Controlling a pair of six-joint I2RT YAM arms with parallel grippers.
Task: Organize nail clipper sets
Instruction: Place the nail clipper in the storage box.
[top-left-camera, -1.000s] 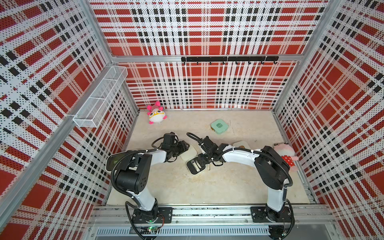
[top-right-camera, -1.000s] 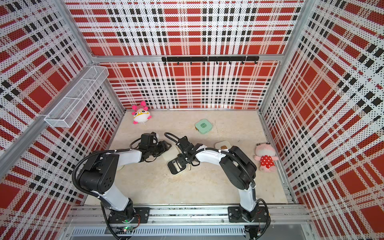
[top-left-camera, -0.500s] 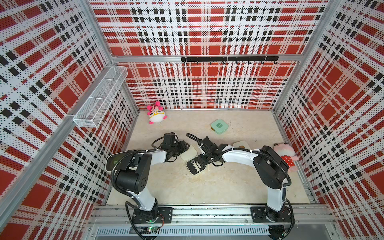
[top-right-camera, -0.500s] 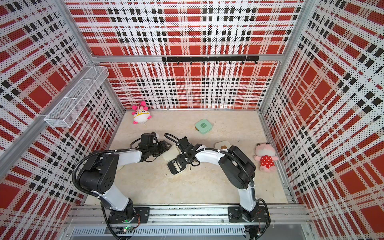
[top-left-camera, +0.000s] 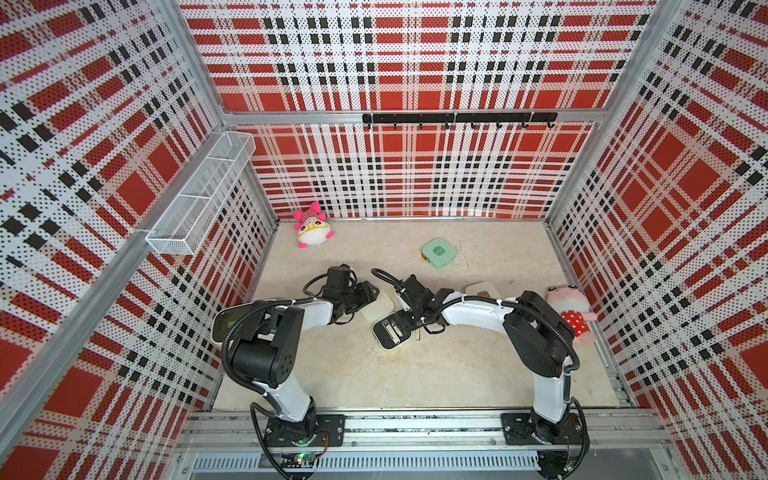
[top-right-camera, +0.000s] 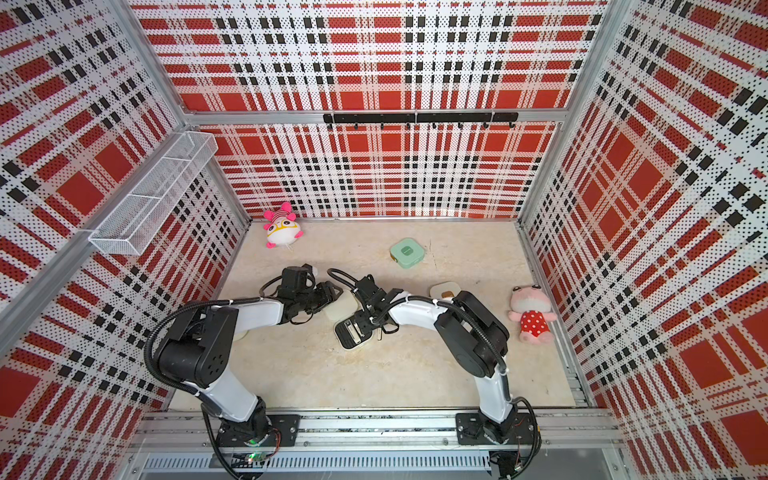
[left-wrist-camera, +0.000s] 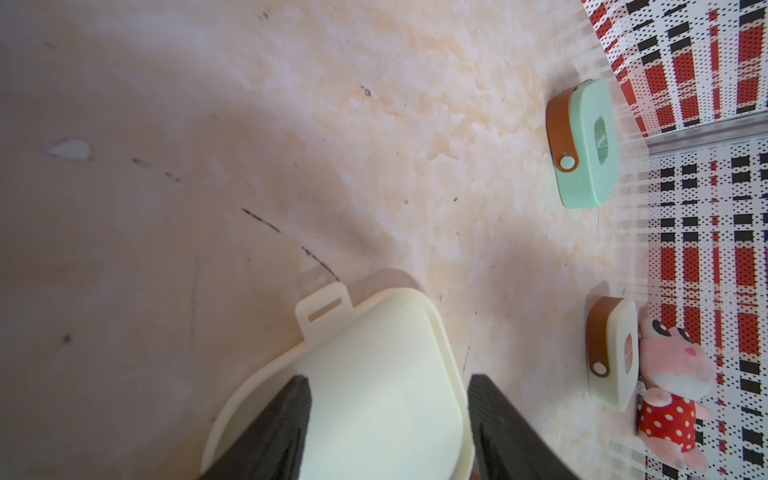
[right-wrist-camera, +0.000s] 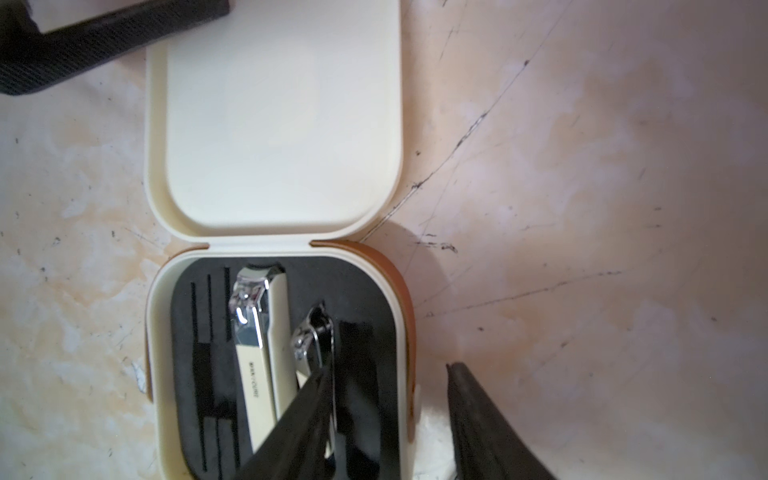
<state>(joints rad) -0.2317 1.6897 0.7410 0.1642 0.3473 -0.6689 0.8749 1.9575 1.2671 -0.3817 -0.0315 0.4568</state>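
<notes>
A pink-horned plush toy (top-left-camera: 312, 227) sits in the far left corner. Another plush in a red dotted dress (top-left-camera: 569, 309) lies against the right wall. A white mesh basket (top-left-camera: 199, 195) hangs on the left wall.

Nothing discernibly changed: left tool (left-wrist-camera: 386, 380), right tool (right-wrist-camera: 388, 365), open case (right-wrist-camera: 282, 124) unmoved

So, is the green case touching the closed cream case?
Apart. Both top views show bare tabletop between the green case and the closed cream case.

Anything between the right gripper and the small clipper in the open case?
Nothing visible. The lid lies folded back, clear of the tray. One finger of the right gripper overlaps the small clipper; the other sits outside the case wall.
</notes>
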